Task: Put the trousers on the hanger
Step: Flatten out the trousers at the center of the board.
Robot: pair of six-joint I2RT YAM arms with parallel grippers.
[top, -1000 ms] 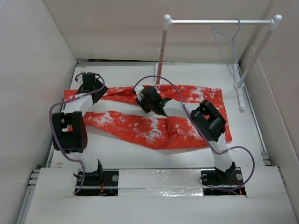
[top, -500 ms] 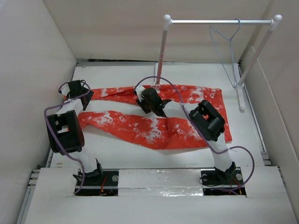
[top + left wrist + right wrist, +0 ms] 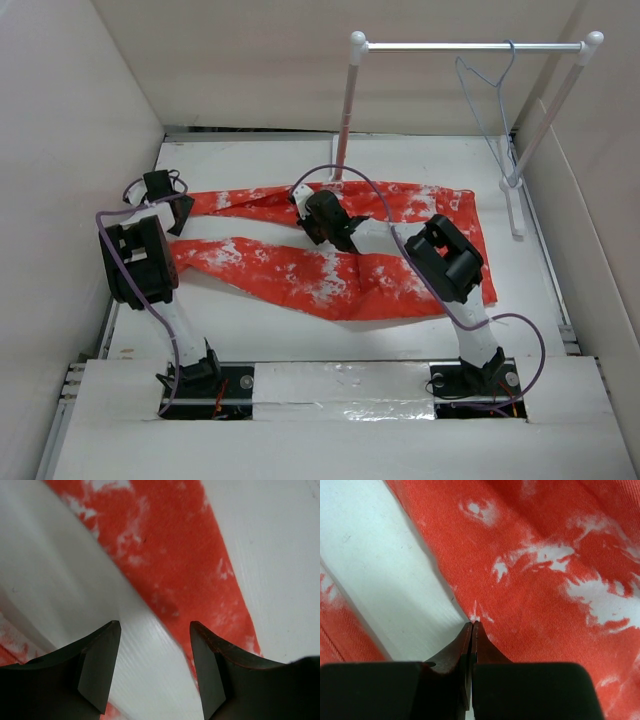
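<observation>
The red-orange trousers with white blotches lie flat on the table, waist to the right and both legs running left. My right gripper is down at the near edge of the far leg, about halfway along it. In the right wrist view its jaws are shut, pinching the edge of the trousers where cloth meets table. My left gripper hovers by the left end of the far leg. It stands open over the leg's edge, with red cloth between its fingers. The pale wire hanger hangs on the rail at the back right.
A white two-pole rail stand rises at the back right, its left pole just behind the trousers. Tall white walls close in the table on the left, back and right. Purple cables loop over both arms.
My left gripper has moved left, along the far leg toward the table's left edge. My right gripper has shut on the leg's edge. The hanger sways slightly.
</observation>
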